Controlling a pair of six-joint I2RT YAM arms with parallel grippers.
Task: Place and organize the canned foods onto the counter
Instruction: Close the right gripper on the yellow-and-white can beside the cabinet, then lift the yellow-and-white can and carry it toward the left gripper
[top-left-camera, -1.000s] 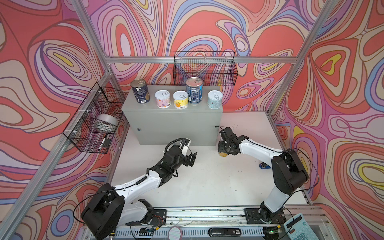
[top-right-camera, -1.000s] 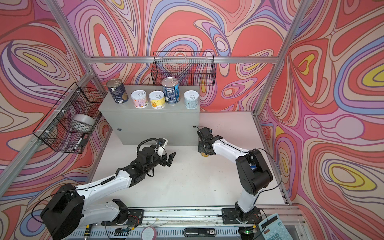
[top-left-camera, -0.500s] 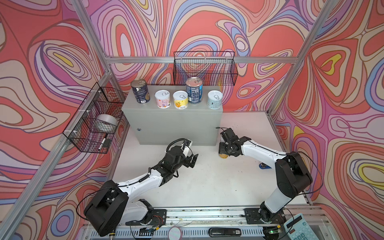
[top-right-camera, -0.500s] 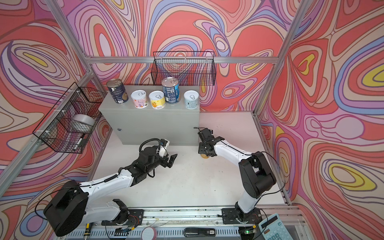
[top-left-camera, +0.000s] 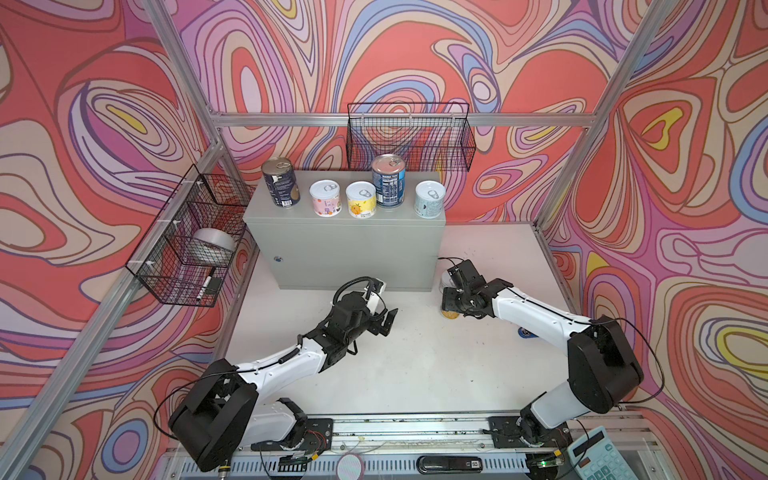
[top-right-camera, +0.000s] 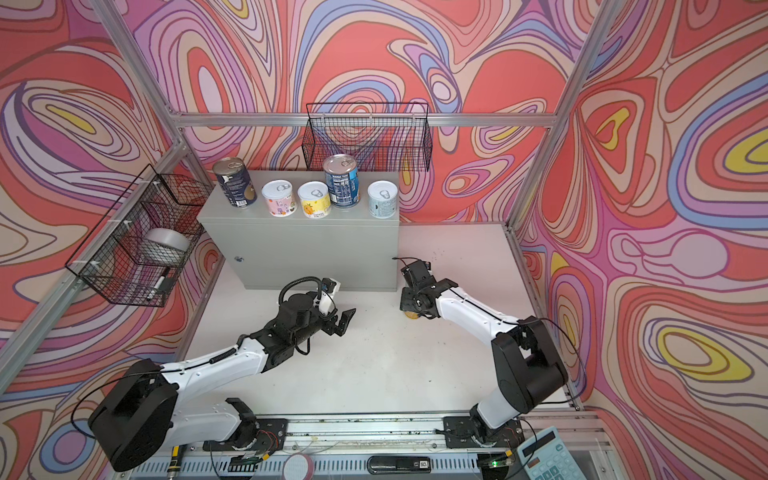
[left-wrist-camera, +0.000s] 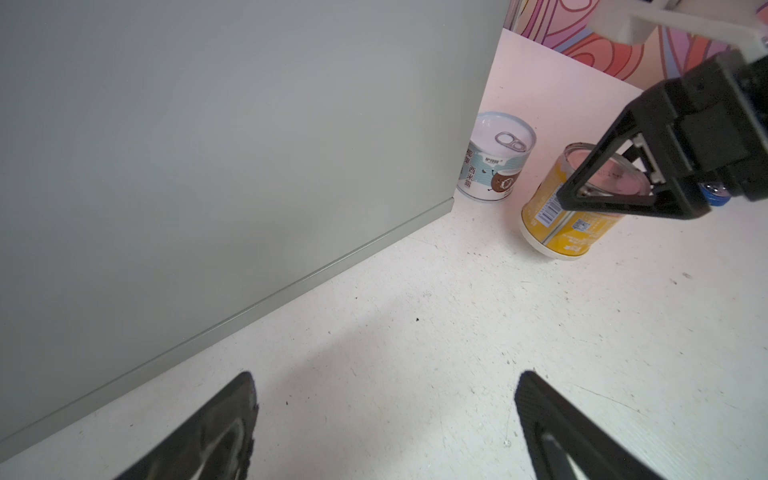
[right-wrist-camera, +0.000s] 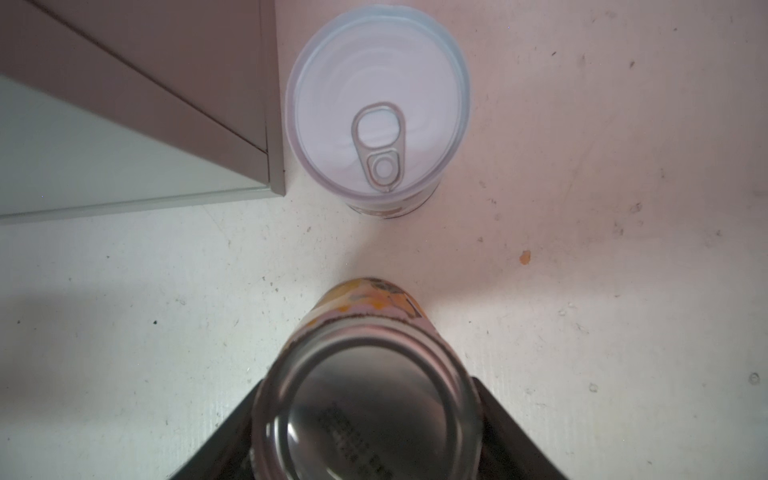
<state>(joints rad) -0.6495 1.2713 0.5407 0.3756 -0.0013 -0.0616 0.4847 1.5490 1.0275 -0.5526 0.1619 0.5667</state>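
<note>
Over on the left, the left gripper (top-left-camera: 384, 322) is holding still in front of the counter, its jaws spread wide and carrying nothing. Five cans are already standing in a row on the counter's top. Further right, the right gripper (left-wrist-camera: 648, 183) is staying clamped on the orange can (left-wrist-camera: 559, 226), which is sitting upside down, slightly tilted, just off the counter's corner. The white can (left-wrist-camera: 494, 162) is waiting upright beside it. So two cans are left, and the orange one looks next.
</note>
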